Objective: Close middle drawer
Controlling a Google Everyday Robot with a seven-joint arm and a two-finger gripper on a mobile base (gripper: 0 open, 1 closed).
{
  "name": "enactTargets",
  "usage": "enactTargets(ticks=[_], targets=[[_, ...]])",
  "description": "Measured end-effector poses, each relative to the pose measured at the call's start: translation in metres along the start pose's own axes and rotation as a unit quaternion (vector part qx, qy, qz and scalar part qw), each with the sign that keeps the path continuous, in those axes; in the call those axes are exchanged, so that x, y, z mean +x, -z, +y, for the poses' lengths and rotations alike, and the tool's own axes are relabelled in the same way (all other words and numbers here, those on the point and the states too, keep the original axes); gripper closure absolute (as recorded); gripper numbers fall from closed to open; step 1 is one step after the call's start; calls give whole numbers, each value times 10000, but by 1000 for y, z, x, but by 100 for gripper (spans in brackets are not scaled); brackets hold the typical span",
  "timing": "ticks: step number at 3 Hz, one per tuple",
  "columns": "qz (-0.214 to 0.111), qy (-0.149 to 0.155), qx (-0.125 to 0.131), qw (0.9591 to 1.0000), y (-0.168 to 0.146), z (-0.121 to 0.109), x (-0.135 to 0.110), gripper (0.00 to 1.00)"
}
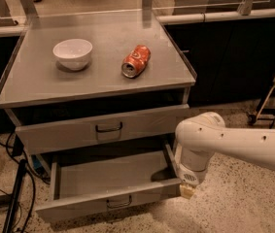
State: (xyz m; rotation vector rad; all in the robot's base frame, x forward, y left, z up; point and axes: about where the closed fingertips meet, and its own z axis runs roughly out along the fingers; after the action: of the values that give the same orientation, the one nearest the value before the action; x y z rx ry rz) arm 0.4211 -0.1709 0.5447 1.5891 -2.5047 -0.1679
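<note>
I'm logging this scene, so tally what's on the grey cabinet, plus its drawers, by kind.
White round bowl: 1
Dented orange soda can, on its side: 1
Grey steel drawers in view: 2, top drawer and pulled-out middle drawer
Total: 4
The gripper is beside the middle drawer's front right corner.

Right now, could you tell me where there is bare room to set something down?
The cabinet top is bare along its front edge, before the white bowl and tipped can, and behind them. The open middle drawer has a bare floor. Its right front corner is crowded by the gripper.
</note>
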Motion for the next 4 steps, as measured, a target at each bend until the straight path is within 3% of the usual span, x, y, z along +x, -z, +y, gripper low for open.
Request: enactTargets(ticks=[1,2,4], targets=[[0,0,0,10000,0,0,0,100],[147,-81,-169,9997,-50,-13,-11,100],[15,-212,-90,9997,-86,-33,-36,100]])
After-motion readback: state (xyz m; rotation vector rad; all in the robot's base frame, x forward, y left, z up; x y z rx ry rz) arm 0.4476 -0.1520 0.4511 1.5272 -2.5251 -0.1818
